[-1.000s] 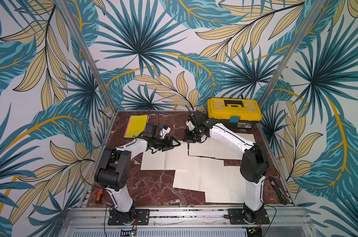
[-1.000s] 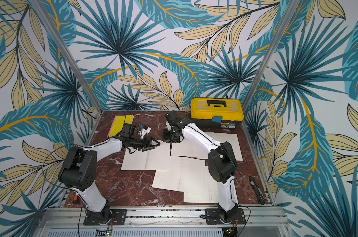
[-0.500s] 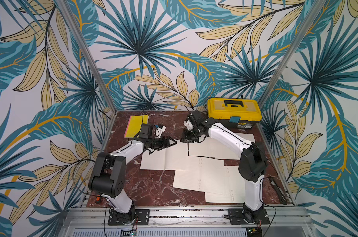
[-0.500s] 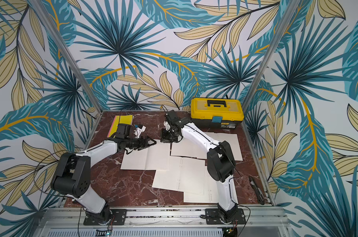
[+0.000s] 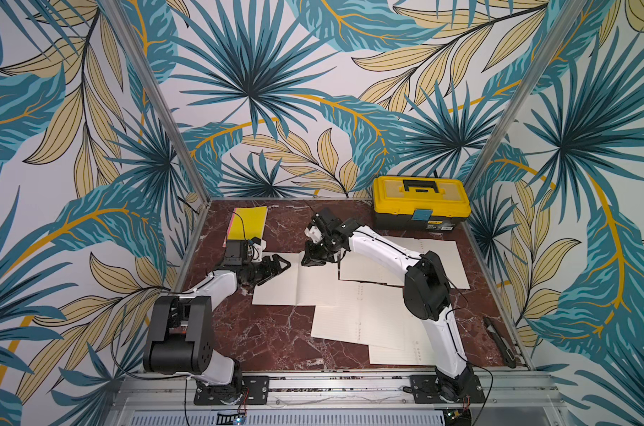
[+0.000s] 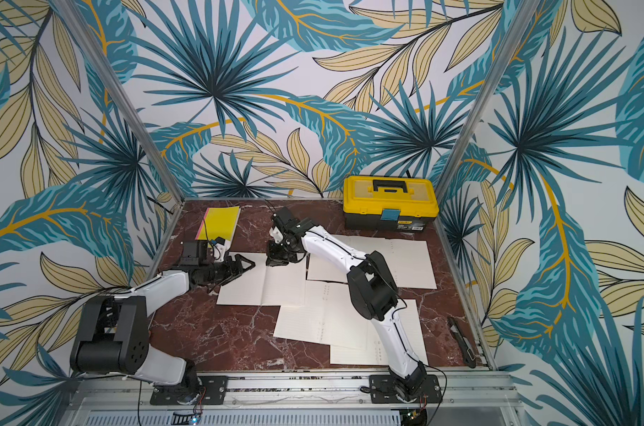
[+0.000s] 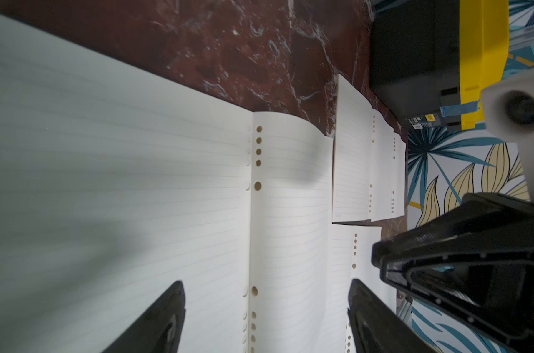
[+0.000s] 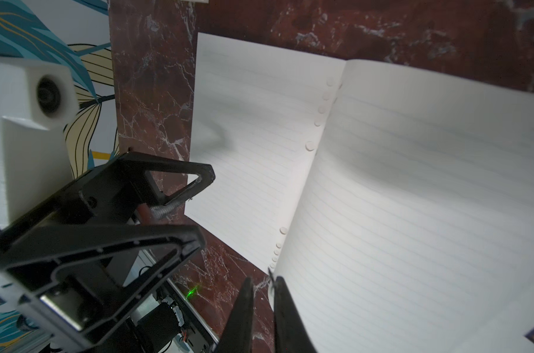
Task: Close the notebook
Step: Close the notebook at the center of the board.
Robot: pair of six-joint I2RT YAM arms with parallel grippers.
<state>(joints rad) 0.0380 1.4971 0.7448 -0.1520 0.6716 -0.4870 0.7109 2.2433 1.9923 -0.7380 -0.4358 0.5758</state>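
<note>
The notebook (image 5: 294,286) lies open on the marble table, with cream lined pages and punched holes along its spine (image 7: 257,159). My left gripper (image 5: 280,271) hovers open at the notebook's far left corner. In the left wrist view its jaws (image 7: 265,287) straddle the spine with nothing between them. My right gripper (image 5: 309,262) stands at the far end of the spine. In the right wrist view its fingers (image 8: 263,284) are nearly together, and marble shows in the thin gap. The fingertips hover above the page (image 8: 412,214).
More open lined sheets (image 5: 357,321) overlap the notebook on the near right, and others (image 5: 438,262) lie under the right arm. A yellow toolbox (image 5: 420,206) stands at the back right and a yellow pad (image 5: 246,225) at the back left. A dark tool (image 5: 499,341) lies by the right edge.
My left gripper has drawn back to the left, away from the right gripper, and stays open. The right gripper has moved left to the spine's far end.
</note>
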